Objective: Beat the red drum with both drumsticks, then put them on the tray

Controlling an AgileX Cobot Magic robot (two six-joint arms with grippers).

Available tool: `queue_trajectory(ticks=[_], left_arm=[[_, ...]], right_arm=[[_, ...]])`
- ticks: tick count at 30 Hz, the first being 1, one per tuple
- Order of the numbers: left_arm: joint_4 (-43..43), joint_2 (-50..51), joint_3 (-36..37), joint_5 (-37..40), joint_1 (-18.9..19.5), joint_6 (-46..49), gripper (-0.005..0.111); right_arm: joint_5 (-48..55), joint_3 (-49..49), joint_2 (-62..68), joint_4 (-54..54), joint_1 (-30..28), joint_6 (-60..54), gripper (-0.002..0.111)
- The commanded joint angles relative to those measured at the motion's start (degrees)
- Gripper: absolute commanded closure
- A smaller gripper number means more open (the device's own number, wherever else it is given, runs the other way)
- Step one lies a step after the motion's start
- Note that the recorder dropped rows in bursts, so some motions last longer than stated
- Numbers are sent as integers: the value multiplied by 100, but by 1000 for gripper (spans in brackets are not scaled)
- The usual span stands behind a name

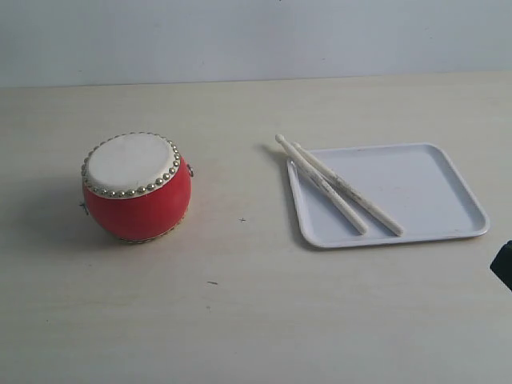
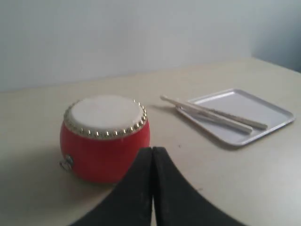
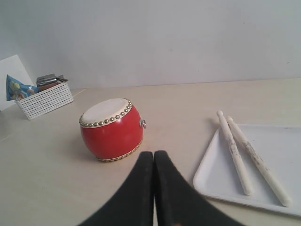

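Note:
The red drum (image 1: pixel 136 188) stands on the table at the left, tilted a little, its off-white skin ringed with gold studs. Both pale drumsticks (image 1: pixel 340 190) lie side by side on the left part of the white tray (image 1: pixel 432 192), their rounded tips poking over its far left rim. My left gripper (image 2: pixel 153 150) is shut with nothing in it, raised well back from the drum (image 2: pixel 104 139). My right gripper (image 3: pixel 154 154) is shut and empty too, raised back in front of the drum (image 3: pixel 111 129) and the tray (image 3: pixel 282 155). In the exterior view only a dark bit of the right arm (image 1: pixel 503 264) shows.
A white lattice basket (image 3: pixel 44 100) with packets in it stands far off beyond the drum in the right wrist view. A pale wall (image 1: pixel 256 36) runs behind the beige table (image 1: pixel 240 320).

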Motion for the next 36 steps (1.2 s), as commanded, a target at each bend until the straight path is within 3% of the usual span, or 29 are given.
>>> queue_trajectory(ticks=[1,5,14,18,36], left_arm=[[-522,-38,-2,865,-1,68,107],[-833,-38,-2,971,278,108,107],[-830,-368,-2,1011,1542,380,107],[-819,-400,-2,1070,1931,380,107],[-833,-400,-2,1082,2065,380,107]], right_arm=[[-13,27,-30,-13,-1,-9,108],[-13,27,-30,-13,-1,-9,108],[-13,27,-30,-13,-1,-9,108],[-13,27,-30,-13,-1,-9,108],[-13,27,-30,-13,-1,-9,108]])
